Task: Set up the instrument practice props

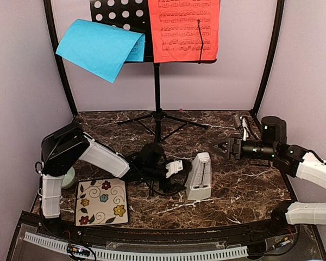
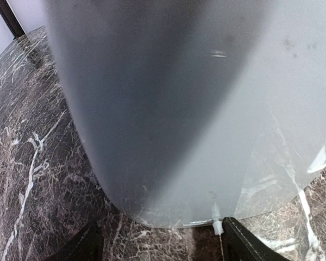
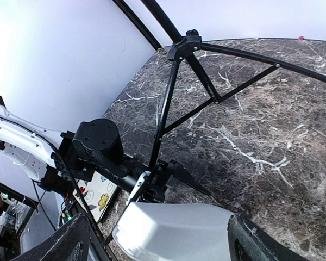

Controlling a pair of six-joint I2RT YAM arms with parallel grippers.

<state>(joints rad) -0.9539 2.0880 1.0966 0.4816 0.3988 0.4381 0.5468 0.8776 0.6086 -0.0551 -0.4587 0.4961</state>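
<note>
Both arms' jaws gape, empty: left gripper [image 1: 176, 167] just beside the whitish metronome [image 1: 199, 176] upright on the bench [image 1: 250, 179], right gripper [image 1: 217, 148] near; music stand [image 1: 119, 16] cut off above; blue sheet [image 1: 98, 48] droops, print mostly hidden.

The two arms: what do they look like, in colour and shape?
Both have white shells between black rounded joints. The left arm has a large black block at its shoulder and a black cable along it. The right arm shows small green lights near its black wrist.
</note>
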